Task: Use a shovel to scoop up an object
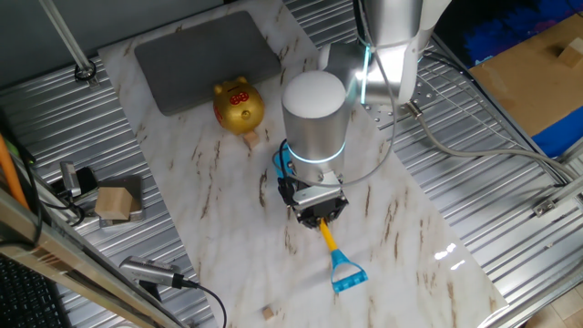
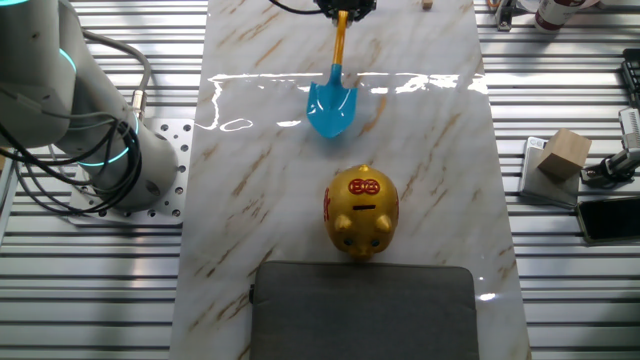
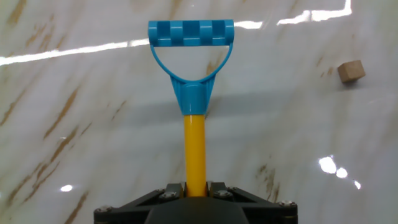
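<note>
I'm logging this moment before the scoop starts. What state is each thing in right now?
Shovel: held by its yellow shaft, blade toward the pig bank.
Tool: shut on the shovel's shaft.
Small wooden cube: loose on the table, apart from the shovel, not scooped.
Gold pig bank: upright, untouched.
Grey mat: flat, nothing on it.
Larger tan block: off the marble, aside.

1. The arm (image 1: 314, 114) is seen reaching over the table, its silver wrist pointed downward.
2. The gripper (image 1: 320, 217) is held low above the marble surface, at the end of the wrist.
3. The jaws are closed on the yellow shaft of the shovel (image 3: 193, 93), as shown in the hand view.
4. In the other fixed view, the gripper (image 2: 343, 8) is cut off by the top edge.
</note>
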{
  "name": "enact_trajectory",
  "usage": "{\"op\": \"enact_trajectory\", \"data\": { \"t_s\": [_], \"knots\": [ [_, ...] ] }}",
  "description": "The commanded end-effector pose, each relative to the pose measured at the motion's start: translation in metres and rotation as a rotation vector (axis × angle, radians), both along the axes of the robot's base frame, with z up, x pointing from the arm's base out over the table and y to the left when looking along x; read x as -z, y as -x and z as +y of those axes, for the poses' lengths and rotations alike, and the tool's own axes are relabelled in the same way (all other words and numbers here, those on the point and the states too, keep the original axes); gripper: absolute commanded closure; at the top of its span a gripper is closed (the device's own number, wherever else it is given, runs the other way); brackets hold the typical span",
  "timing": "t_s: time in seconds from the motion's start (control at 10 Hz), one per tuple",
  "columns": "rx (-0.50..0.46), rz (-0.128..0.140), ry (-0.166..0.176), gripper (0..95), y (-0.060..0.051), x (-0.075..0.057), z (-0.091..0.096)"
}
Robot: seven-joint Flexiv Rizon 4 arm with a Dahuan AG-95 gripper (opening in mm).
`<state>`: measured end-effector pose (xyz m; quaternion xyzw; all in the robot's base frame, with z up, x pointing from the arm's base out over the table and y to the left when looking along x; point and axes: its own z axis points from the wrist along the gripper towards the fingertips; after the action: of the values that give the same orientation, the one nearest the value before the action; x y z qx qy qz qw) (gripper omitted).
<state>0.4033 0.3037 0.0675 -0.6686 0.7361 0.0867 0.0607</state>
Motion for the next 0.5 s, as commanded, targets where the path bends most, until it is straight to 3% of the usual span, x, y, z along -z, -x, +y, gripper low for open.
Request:
{"op": "enact_trajectory", "data": {
  "t_s": [0.1, 0.5],
  "knots": [
    [-0.046, -0.023, -0.018, 95.0, 0.0006, -0.0002, 0.0004],
    [-0.093, -0.054, -0.02, 95.0, -0.0008, 0.0024, -0.0008]
  ]
}}
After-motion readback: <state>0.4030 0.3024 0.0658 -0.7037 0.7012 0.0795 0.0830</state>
